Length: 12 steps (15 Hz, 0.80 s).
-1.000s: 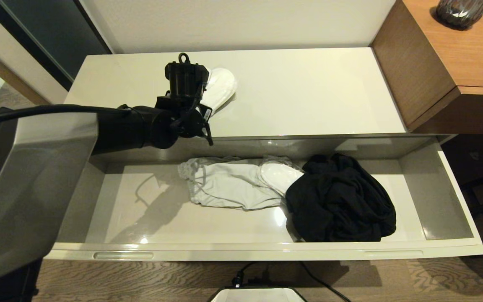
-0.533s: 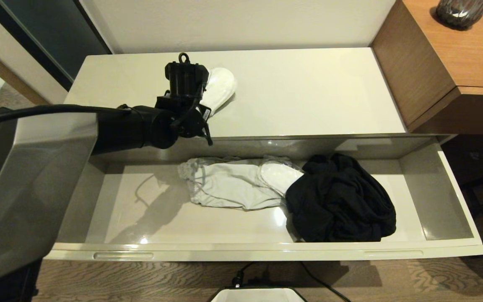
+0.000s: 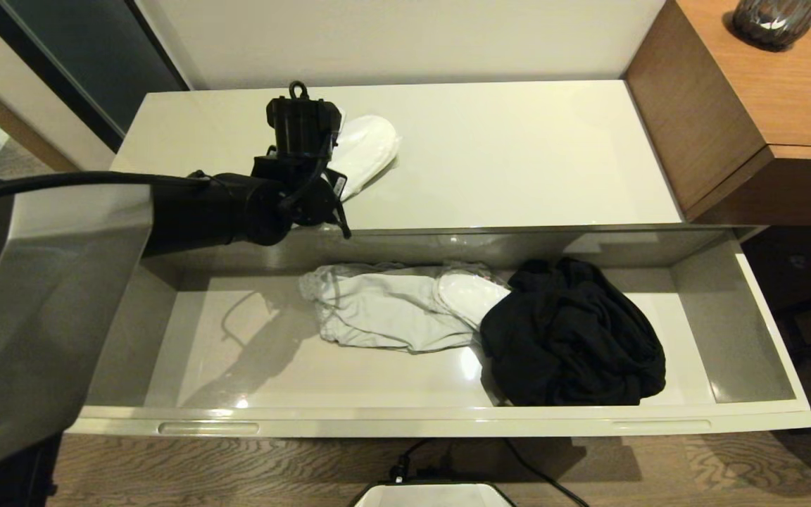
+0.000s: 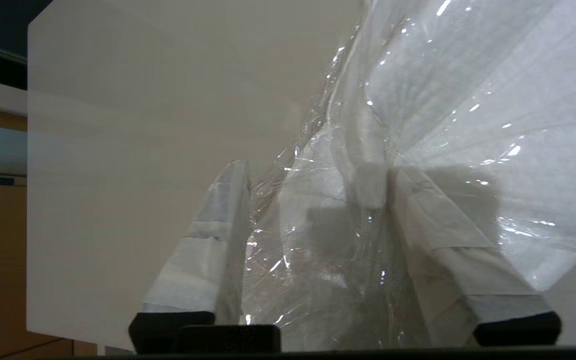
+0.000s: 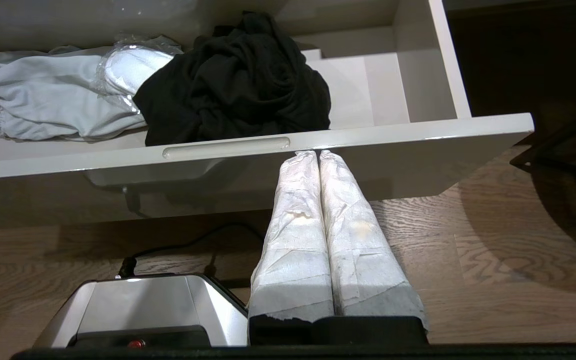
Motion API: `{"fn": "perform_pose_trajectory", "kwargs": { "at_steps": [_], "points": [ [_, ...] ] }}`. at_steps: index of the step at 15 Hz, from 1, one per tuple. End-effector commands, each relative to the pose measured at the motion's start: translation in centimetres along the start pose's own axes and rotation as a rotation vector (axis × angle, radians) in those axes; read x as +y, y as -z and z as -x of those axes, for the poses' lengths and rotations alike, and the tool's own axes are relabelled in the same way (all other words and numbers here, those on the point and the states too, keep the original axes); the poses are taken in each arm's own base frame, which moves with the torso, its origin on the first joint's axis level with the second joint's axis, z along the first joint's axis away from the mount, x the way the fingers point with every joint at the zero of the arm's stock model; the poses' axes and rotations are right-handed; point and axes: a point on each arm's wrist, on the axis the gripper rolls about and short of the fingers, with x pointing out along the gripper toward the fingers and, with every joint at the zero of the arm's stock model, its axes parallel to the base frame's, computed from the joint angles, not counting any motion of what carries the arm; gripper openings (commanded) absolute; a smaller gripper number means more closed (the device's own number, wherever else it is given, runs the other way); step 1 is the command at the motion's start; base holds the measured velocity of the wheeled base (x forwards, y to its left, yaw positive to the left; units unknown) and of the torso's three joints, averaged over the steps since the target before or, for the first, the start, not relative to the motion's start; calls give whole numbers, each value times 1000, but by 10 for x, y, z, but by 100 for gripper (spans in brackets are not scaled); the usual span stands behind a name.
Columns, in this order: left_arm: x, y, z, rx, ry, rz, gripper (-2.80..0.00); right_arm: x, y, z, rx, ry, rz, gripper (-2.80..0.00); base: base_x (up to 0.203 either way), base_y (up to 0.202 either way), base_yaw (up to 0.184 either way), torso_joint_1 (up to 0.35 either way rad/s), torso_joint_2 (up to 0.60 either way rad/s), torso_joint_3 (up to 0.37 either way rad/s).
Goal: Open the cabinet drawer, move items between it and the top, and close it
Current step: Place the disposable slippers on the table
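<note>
Two things differ from a second ago: the left pincer (image 3: 331,130), which was pinched on the wrapped slippers on the top (image 3: 370,149), now stands with its fingers (image 4: 208,250) parted, the crinkled plastic loose between them, and the arm has drawn slightly away from the slippers. That pair lies on the worktop (image 3: 518,155) of the low cabinet, left of its middle. Nothing in the cabinet drawer (image 3: 441,422) has shifted.

Counting: two wrapped pairs of slippers, one on the worktop and a second pair (image 3: 467,294) inside the drawer; one light grey garment (image 3: 377,313) in the middle of the drawer; one black garment (image 3: 571,338) to its right. The drawer stands pulled fully out, with two handle notches along its front.

The second pair is half buried, its one end under the black garment and the rest lying on the grey one. The pair on the worktop is partly hidden behind the left pincer. The right pincer (image 5: 318,155) hangs below the drawer front with its fingers pressed together, holding nothing. On the brown wooden unit (image 3: 764,105) to the right, a dark glass vessel (image 3: 775,17) is cut off by the frame.
</note>
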Motion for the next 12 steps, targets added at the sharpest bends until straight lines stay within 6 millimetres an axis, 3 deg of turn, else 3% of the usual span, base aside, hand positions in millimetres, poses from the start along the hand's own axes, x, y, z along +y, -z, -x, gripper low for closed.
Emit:
{"fn": "perform_pose_trajectory", "kwargs": {
  "at_steps": [1,4,12],
  "points": [
    [12,-19,16,-51,-6,36,0,0,0,0,1,1,0,-280,0,0,0,0,0,0],
    [23,-46,49,-128,10,76,0,0,0,0,2,1,-1,-280,0,0,0,0,0,0],
    [48,-71,60,-254,-180,88,0,0,0,0,2,1,-1,-280,0,0,0,0,0,0]
  ]
}}
